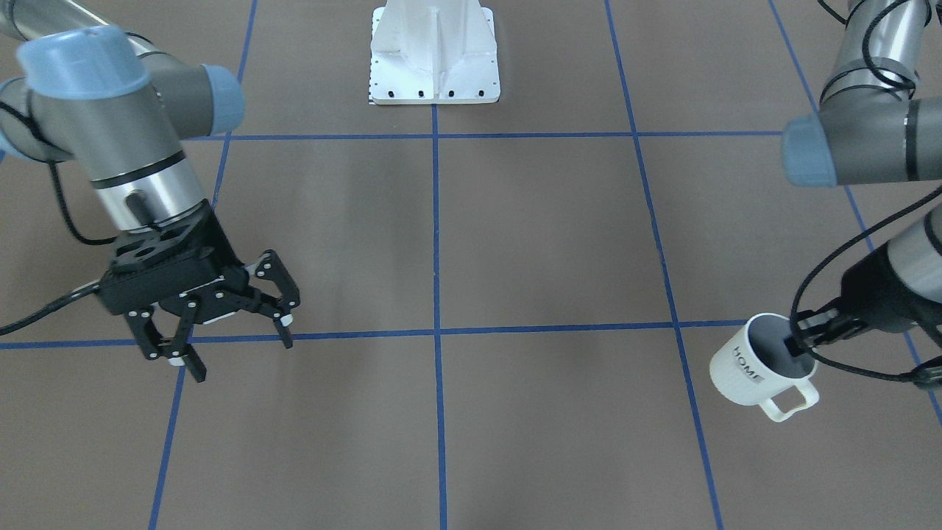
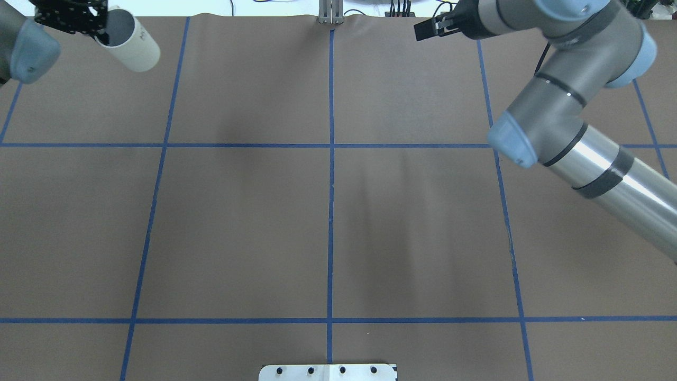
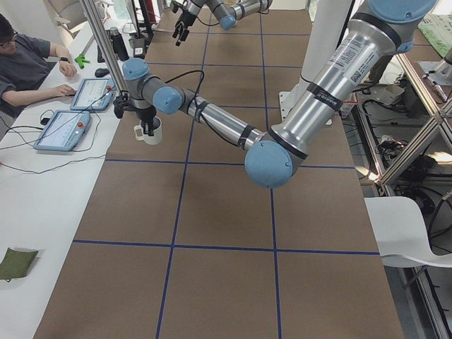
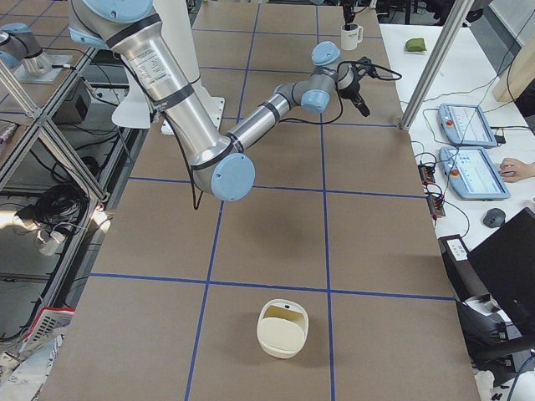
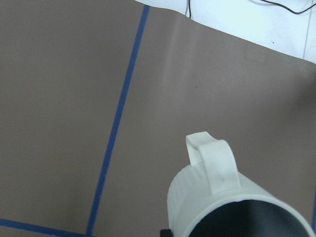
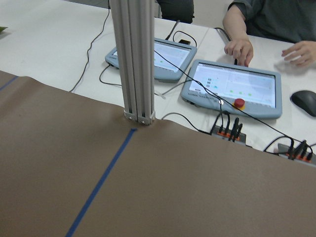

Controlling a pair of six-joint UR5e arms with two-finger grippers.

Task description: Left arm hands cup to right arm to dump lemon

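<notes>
Pinching the cup (image 1: 754,368) by its rim, my left end effector (image 1: 799,342) holds something likely stiff, slick and breakable; my right end effector (image 1: 241,355), spread wide far from the cup, should probably take the opposite wall.

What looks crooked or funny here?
The cup is tilted, not upright, held at its rim by the left pincer. No lemon can be seen anywhere. Nothing looks spilled or broken.

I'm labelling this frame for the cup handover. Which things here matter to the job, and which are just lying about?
In the job:
cup, gripped at its rim by the left gripper
right gripper, open and empty
lemon: not visible in any view

Lying about:
cream container
control tablet
mouse
green pouch
</notes>
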